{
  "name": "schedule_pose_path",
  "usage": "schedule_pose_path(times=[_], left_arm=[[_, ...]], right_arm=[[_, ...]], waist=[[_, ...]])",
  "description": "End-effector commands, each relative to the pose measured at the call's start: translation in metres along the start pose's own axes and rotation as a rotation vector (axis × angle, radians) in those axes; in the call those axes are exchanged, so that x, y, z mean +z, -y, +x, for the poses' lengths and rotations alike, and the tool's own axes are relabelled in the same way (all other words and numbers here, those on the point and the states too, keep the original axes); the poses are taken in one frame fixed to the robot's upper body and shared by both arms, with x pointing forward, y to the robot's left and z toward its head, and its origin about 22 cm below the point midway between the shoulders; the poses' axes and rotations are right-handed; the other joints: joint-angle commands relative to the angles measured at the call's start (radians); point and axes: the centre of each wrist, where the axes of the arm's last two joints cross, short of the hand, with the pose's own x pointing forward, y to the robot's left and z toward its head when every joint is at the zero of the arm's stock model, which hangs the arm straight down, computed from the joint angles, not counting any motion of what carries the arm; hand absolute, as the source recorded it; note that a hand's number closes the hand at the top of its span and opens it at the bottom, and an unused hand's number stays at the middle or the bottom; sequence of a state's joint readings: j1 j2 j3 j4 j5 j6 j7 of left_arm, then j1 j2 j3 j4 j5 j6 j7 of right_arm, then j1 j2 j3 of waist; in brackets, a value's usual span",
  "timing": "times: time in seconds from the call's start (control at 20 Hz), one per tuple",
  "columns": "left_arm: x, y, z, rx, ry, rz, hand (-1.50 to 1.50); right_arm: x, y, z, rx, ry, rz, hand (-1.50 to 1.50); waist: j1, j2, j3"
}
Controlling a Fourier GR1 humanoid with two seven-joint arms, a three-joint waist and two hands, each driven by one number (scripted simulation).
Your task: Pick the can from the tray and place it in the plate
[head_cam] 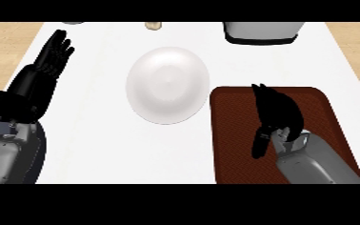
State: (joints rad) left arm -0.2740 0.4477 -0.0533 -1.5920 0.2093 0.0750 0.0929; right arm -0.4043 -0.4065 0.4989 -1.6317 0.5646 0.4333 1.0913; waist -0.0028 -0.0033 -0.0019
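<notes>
Can hidden beneath right robot hand [280, 114], over dark-red tray [232, 138].

There's the right hand [279, 113] over the tray [235, 143], covering whatever lies under it (no telling whether that's the can). Top edge clips a grey vessel [264, 31] and a small beige thing [154, 25].
</notes>
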Motion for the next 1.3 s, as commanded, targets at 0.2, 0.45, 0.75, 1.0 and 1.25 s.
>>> schedule_pose_path(times=[0.2, 0.45, 0.75, 1.0, 1.25], left_arm=[[0.005, -0.008, -0.013, 0.012, -0.008, -0.001, 0.00], [-0.002, 0.003, -0.008, 0.009, -0.013, 0.017, 0.00], [-0.005, 0.001, -0.001, -0.002, 0.004, 0.008, 0.00], [-0.001, -0.011, -0.012, 0.000, 0.009, 0.018, 0.00], [0.007, 0.011, 0.003, 0.016, 0.025, -0.017, 0.00]], right_arm=[[-0.014, -0.008, -0.013, 0.153, -0.275, 0.075, -1.50], [-0.012, -0.013, -0.030, 0.156, -0.295, 0.092, -1.50], [-0.029, -0.041, -0.048, 0.131, -0.289, 0.170, -1.50], [-0.049, -0.049, -0.064, 0.138, -0.335, 0.198, -1.50], [-0.057, -0.051, -0.080, 0.224, -0.372, 0.193, -1.50]], waist=[[-0.002, 0.001, 0.000], [-0.008, 0.001, 0.001], [-0.002, 0.003, 0.002], [0.003, 0.005, 0.002], [0.010, 0.003, 0.002]])
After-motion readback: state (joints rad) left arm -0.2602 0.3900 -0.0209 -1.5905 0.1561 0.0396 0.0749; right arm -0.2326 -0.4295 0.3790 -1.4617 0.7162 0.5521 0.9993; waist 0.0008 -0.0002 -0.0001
